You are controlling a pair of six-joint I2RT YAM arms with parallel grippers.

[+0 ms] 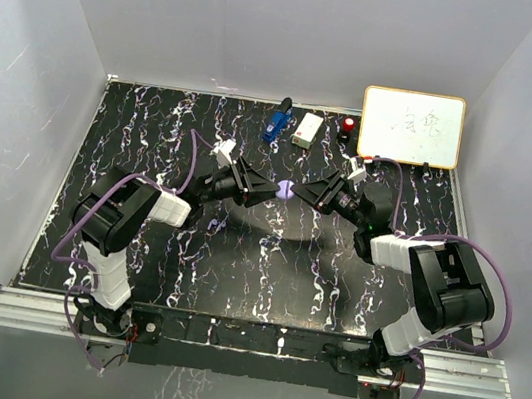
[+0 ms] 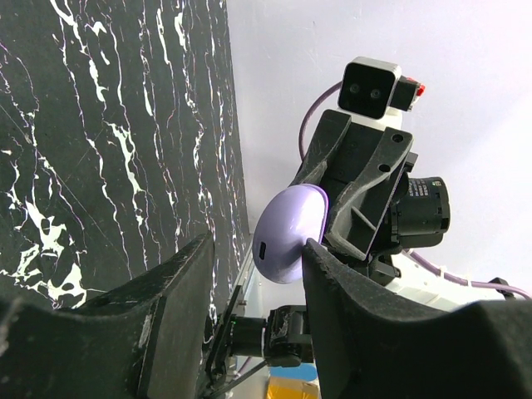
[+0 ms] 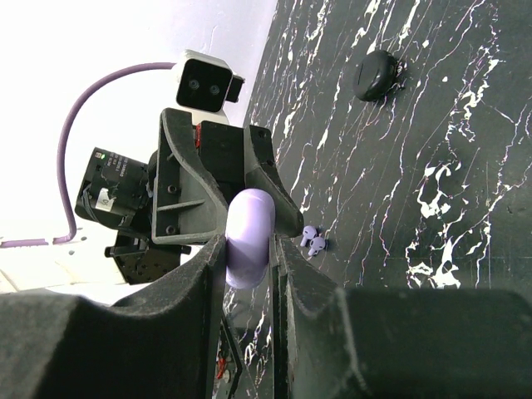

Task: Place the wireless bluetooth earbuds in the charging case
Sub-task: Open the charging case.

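Note:
A closed pale lilac charging case [image 1: 287, 190] hangs in mid-air above the table's middle, between both grippers. My right gripper [image 3: 248, 249] is shut on it, its fingers pressed on the two flat sides [image 3: 247, 237]. My left gripper [image 2: 256, 249] is partly open, its fingers some way apart, with the case [image 2: 289, 233] at its fingertips, against the right one. Two lilac earbuds [image 3: 314, 241] lie together on the table below. A closed black round case [image 3: 378, 75] lies further off. Black earbuds are not in view.
At the back edge stand a blue tool [image 1: 277, 120], a small white box [image 1: 307, 130], a red and black object [image 1: 347, 126] and a whiteboard [image 1: 411, 126]. White walls enclose the black marbled table [image 1: 135, 260].

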